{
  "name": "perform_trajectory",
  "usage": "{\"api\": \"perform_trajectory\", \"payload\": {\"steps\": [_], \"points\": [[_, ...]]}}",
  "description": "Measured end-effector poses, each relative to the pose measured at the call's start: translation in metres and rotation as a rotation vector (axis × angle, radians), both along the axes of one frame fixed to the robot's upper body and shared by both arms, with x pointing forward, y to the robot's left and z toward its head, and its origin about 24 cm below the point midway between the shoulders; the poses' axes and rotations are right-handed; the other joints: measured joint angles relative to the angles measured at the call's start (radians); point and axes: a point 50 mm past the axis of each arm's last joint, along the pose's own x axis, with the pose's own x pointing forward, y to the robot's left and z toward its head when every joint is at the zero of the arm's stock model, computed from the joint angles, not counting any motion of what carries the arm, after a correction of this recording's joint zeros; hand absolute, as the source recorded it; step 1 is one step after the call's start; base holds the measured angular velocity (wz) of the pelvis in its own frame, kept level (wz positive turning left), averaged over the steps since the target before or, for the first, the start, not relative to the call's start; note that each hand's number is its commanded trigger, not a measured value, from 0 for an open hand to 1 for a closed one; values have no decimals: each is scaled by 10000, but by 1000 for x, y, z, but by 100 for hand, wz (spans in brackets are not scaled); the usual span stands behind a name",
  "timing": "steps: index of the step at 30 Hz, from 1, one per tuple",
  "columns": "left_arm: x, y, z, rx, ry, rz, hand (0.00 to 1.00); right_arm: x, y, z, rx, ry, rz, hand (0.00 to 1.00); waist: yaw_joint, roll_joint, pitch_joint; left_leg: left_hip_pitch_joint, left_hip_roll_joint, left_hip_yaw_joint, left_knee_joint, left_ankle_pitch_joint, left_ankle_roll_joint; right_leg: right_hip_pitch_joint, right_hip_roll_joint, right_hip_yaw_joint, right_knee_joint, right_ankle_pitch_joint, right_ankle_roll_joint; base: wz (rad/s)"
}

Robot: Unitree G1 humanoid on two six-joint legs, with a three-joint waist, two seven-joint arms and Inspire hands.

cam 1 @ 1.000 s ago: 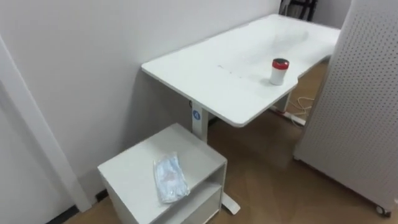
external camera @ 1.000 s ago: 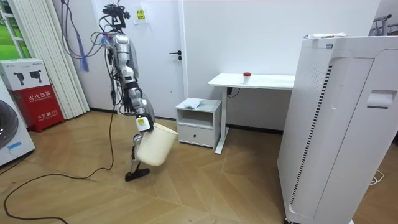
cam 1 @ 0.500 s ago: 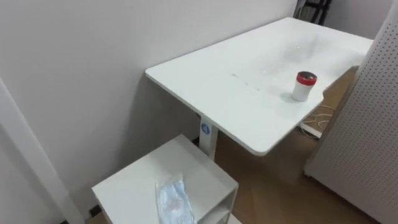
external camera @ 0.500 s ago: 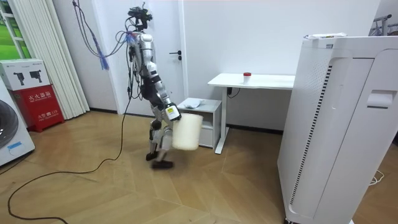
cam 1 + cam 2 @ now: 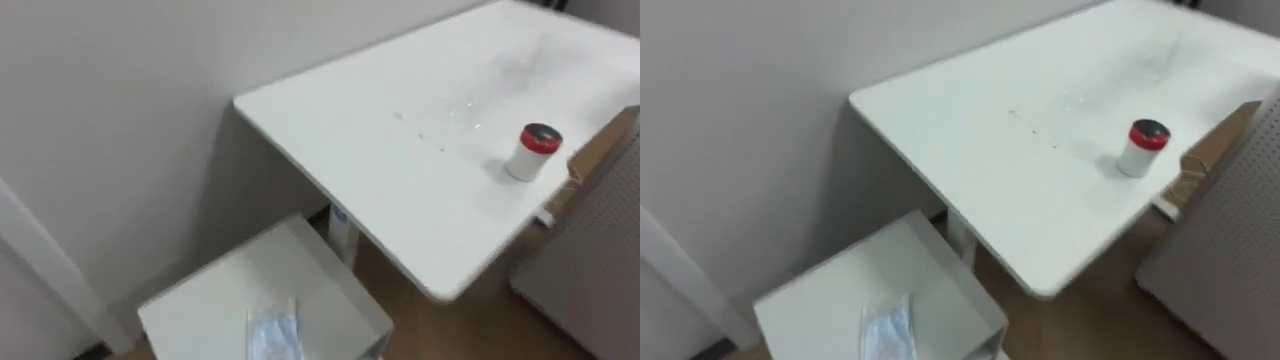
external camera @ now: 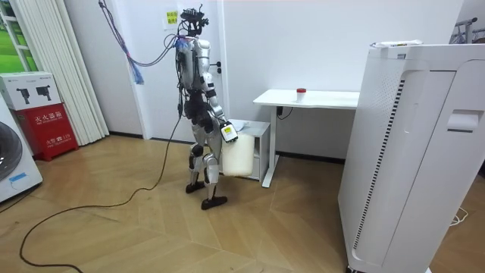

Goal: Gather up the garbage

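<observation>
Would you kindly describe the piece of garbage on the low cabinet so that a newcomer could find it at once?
Start at the long white desk; a low white cabinet stands by its near end, lower than the desktop. On the cabinet's top lies a flat, crinkled, pale blue packet, the one thing there. It is quite unlike the upright red-lidded jar on the desk.

Both eye views look steeply down, close over the table [image 5: 350, 130] and cabinet [image 5: 200, 300]. The room view, farther off at the side, shows both.

Right robot hand [image 6: 229, 133] low, forward
</observation>
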Motion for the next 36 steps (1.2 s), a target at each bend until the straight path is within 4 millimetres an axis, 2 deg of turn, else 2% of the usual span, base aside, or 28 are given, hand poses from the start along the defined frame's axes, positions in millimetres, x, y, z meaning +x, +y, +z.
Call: {"api": "perform_trajectory", "payload": {"steps": [1,2,3,5,7,11,12,13,14,17,20,25,29,31,34,36], "points": [[10,-1,5,58,-371,-73,0,3,0,0,68,-49,162,100,-119,51,22,-40,-28,-2,21,-8,9,-45,-59,-260,17,35,-6,-23],[24,-5,13,129,-905,-195,0,5,0,1,86,-64,173,100,-238,143,62,-99,-55,16,20,-34,52,-58,-104,-328,21,35,-3,0],[32,-7,17,159,-1150,-325,0,5,0,1,86,-76,179,100,-317,173,74,-146,-63,24,18,-52,81,-82,-116,-327,41,34,-1,4],[61,-11,34,315,-2143,-543,0,19,0,3,104,-307,286,100,-401,426,172,-487,-86,253,80,-63,100,-624,-152,-298,259,36,9,-31],[81,-10,45,529,-2673,-609,0,31,0,6,94,-593,437,100,-490,558,228,-971,-96,278,376,-74,118,-1169,-204,-409,540,32,16,-40],[106,-11,57,825,-3067,-641,0,49,0,11,16,-979,571,100,-889,731,235,-1861,-160,279,753,-77,124,-2260,-245,-400,1167,-3,-18,-15],[113,-12,60,834,-3144,-683,0,55,-2,13,-47,-1116,605,100,-974,758,265,-2191,-159,278,908,-82,132,-2637,-255,-359,1345,-2,-36,-12],[120,-14,63,837,-3174,-737,0,60,-5,15,-131,-1233,631,100,-1023,786,344,-2455,-151,275,1085,-108,170,-2944,-258,-296,1550,-3,-68,-12],[125,-16,65,917,-3202,-866,0,64,-9,18,-229,-1366,646,100,-1094,796,447,-2698,-153,275,1292,-135,193,-3218,-273,-223,1769,-7,-91,-10],[136,-18,75,1097,-3623,-901,0,72,-15,23,-301,-1764,294,100,-1280,712,528,-3592,-127,300,1888,-290,218,-4167,-297,-75,2405,-45,-178,-8],[138,-22,77,1308,-3790,-1005,0,73,-17,24,-277,-1864,-146,100,-1373,585,610,-4147,35,422,2351,-364,189,-4622,-218,-76,2566,34,-305,-11],[143,-24,84,1515,-4140,-911,0,76,-24,27,-337,-2005,-436,100,-1574,526,640,-5327,425,425,3342,-591,129,-5538,47,-75,2859,150,-468,-9],[154,-25,95,1494,-4618,-773,0,74,-25,26,-423,-1874,-619,100,-1755,468,682,-5834,636,454,3720,-666,93,-5972,189,-63,3033,220,-543,-9],[159,-22,100,1654,-4753,-845,0,73,-23,25,-363,-1747,-605,100,-1827,448,696,-5993,832,469,3988,-802,24,-6035,352,-77,3014,263,-611,-20],[166,-19,109,1897,-4983,-933,0,74,-21,25,-443,-1720,-450,100,-1955,422,711,-6121,987,494,4183,-897,-18,-6130,488,-64,3010,288,-667,-14],[168,-18,112,1950,-5080,-828,0,77,-20,26,-540,-1709,-242,100,-2057,386,733,-6159,996,514,4182,-901,-24,-6194,492,-56,3054,288,-682,-3]]}}
